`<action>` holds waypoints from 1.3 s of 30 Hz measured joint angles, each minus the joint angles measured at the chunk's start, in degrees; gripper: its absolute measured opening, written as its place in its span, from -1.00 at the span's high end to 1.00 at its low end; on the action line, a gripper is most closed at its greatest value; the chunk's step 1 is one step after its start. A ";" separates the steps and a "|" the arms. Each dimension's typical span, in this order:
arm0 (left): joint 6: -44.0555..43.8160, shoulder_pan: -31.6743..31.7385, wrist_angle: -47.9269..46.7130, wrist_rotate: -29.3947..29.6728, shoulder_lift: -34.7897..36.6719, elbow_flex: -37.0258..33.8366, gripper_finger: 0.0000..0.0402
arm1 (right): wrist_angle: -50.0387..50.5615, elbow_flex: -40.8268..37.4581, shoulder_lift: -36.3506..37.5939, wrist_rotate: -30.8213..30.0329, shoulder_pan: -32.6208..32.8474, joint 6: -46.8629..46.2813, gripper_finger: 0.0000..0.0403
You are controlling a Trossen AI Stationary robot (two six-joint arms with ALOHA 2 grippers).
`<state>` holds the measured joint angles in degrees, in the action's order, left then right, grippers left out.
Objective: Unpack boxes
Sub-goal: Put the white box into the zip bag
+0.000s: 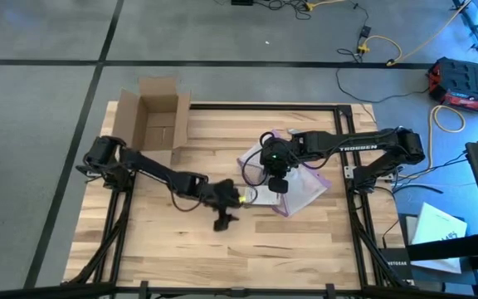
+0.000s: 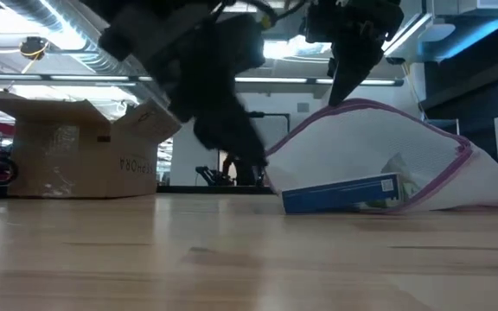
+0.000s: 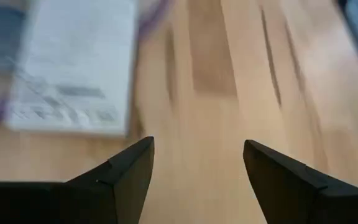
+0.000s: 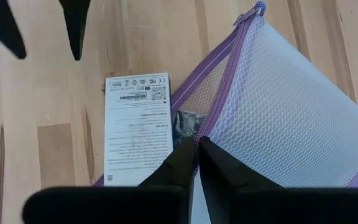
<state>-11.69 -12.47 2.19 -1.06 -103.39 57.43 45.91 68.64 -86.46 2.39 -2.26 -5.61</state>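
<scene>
The open box (image 1: 158, 116) is sitting at ten o'clock on the surface (image 1: 305, 241). The right gripper (image 4: 196, 149) is pinching the mesh bag's (image 4: 291, 124) zip edge with closed fingers. The left gripper (image 3: 194, 168), fingers half open and empty, is hovering near the small white-and-blue packet (image 4: 137, 127). Next, I think, it needs to grab that packet.

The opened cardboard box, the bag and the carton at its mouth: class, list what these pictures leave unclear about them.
- Cardboard box: whether anything lies inside; low view shows only its side wall.
- Mesh bag: contents, blurred by mesh.
- Small carton: print too small; right gripper covers the bag's edge beside it.
- Left gripper: blurred tabletop ahead.
</scene>
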 joint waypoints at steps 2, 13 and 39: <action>1.38 -0.78 0.27 0.00 -1.48 -0.02 -0.17 | 0.00 0.00 0.00 0.00 0.00 -0.02 0.95; 0.24 1.78 6.49 2.08 -8.51 0.04 0.33 | 0.02 0.00 0.00 0.00 -0.01 -0.02 0.95; -5.62 9.10 20.20 16.99 -10.38 -0.02 0.90 | 0.02 0.00 0.00 0.00 -0.02 -0.02 0.95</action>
<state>-17.31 -3.36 22.39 15.93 -113.78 57.41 45.93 68.64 -86.46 2.39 -2.28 -5.63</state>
